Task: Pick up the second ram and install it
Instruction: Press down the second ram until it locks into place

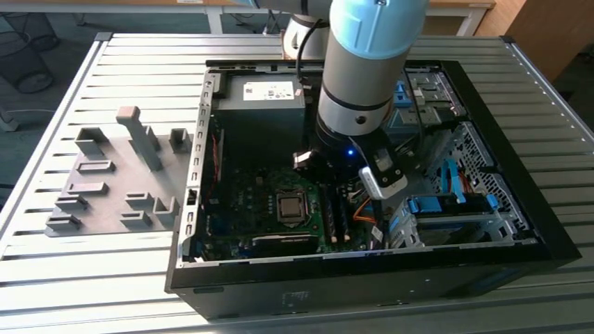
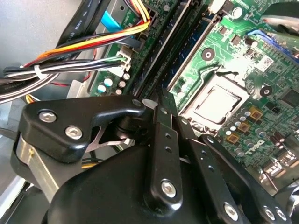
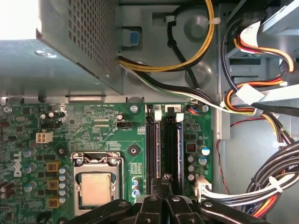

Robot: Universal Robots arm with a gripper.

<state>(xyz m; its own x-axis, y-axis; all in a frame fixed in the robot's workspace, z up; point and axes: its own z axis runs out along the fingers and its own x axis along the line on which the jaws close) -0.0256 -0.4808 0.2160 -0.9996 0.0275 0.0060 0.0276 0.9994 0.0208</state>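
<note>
My gripper is low inside the open computer case, over the green motherboard. Its black fingers are shut, tips together, with nothing visibly held. The tips rest at two long dark memory slots that lie side by side beside the processor socket. In the exterior view, ram sticks with dark chips stand in those slots just below the wrist. Which of them is the second ram I cannot tell.
Bundled orange, yellow, black and white cables run beside the slots. The power supply box fills the case's far corner. A grey holder plate with blocks lies on the slatted table at the exterior view's left.
</note>
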